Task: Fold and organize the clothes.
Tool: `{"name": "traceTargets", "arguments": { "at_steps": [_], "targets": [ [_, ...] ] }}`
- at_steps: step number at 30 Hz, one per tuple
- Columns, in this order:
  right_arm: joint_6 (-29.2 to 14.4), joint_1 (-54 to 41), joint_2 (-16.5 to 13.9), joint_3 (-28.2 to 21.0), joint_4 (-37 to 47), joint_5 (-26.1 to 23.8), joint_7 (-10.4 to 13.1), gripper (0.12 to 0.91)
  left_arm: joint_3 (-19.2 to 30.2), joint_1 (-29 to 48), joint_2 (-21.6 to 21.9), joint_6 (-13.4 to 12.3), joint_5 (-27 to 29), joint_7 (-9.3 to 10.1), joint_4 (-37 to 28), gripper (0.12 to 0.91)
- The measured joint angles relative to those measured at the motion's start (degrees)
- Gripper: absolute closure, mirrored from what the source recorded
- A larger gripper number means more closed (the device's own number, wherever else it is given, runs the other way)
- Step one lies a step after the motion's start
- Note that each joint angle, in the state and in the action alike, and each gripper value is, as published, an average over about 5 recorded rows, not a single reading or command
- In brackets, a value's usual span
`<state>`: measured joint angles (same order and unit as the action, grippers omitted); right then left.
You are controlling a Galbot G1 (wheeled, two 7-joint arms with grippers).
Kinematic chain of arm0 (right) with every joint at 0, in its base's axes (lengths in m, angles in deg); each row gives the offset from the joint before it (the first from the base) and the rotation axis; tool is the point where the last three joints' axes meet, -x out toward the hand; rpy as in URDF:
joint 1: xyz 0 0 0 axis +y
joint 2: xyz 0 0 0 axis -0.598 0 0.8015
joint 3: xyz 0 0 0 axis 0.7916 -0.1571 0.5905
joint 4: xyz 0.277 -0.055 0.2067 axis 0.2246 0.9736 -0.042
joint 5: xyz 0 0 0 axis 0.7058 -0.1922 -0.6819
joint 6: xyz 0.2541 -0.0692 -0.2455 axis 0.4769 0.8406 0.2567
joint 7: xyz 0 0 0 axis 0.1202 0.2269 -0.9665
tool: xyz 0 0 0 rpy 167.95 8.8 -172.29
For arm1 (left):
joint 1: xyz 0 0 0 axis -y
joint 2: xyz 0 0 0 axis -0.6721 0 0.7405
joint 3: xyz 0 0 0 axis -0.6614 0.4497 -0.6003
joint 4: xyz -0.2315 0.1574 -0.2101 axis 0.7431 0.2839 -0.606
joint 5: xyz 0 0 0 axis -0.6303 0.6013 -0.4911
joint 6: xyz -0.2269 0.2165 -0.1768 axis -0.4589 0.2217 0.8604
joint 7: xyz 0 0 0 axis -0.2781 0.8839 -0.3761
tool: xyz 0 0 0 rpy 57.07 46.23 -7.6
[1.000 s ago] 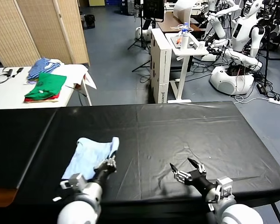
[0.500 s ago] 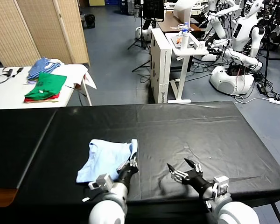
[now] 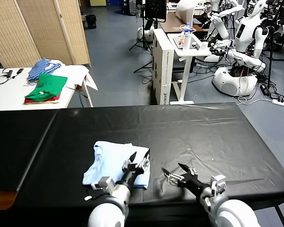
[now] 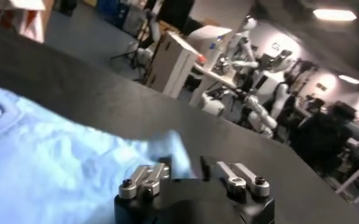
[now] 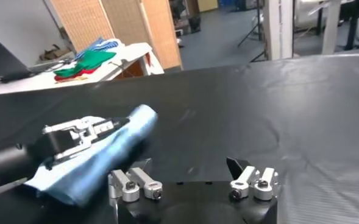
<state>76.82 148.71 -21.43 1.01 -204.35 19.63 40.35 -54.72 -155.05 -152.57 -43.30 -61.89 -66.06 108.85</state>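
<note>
The clothes, a pale sky-blue T-shirt (image 3: 111,163), lie folded over and wrinkled on the black table (image 3: 203,137), near the front edge and left of centre. My left gripper (image 3: 138,157) hovers at the shirt's right edge with its fingers spread. In the left wrist view a corner of the T-shirt (image 4: 57,176) lies loose between the open jaws of that gripper (image 4: 184,165). My right gripper (image 3: 173,171) stands open over bare table just to the right, nothing in it. The right wrist view shows that gripper (image 5: 188,165), the shirt (image 5: 103,155) and the left gripper (image 5: 75,135) on it.
A white side table (image 3: 9,92) at the far left carries green and red folded garments (image 3: 46,88) and a blue-striped cloth pile (image 3: 42,66). Beyond the black table stand a white cart (image 3: 189,47) and other robots (image 3: 241,52).
My left gripper carried the shirt's edge to the right, dragging the whole shirt along, then opened and let the cloth go. The right gripper drifted slightly left, still open.
</note>
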Motion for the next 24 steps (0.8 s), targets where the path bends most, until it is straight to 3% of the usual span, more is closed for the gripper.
{"name": "traceTargets", "arguments": {
  "at_steps": [2,4,9,12,15,20,24],
  "targets": [
    [0.25,-1.64,0.42,-1.51,0.94,0.55,0.50,0.118,-0.94,0.38,0.92,-0.44,-0.17,0.47,0.29,0.153],
    [0.43,-3.35,0.95,-3.20,1.98,0.72,0.96,0.118,-2.07,0.58,2.00,-0.77,-0.21,0.87,0.53,0.131],
    [0.58,-7.52,2.76,-7.66,5.21,0.61,1.69,0.118,-5.28,-0.21,5.21,-1.38,-0.09,1.07,1.61,0.124],
    [0.62,-9.48,4.06,-9.97,7.28,0.66,1.89,0.157,-7.04,-1.09,6.82,-1.71,-0.03,1.07,2.37,0.123],
    [0.82,-10.74,5.30,-11.68,9.06,1.00,2.29,0.297,-8.66,-2.15,8.01,-1.82,-0.06,1.08,3.36,0.123],
    [0.92,-11.46,6.22,-13.01,10.77,1.40,2.51,0.621,-10.96,-3.87,9.32,-1.99,-0.09,1.19,5.11,0.123],
    [0.78,-11.52,6.16,-12.66,11.35,1.72,2.36,0.836,-12.59,-5.04,9.58,-2.16,-0.05,1.37,6.17,0.123]
  ]
}}
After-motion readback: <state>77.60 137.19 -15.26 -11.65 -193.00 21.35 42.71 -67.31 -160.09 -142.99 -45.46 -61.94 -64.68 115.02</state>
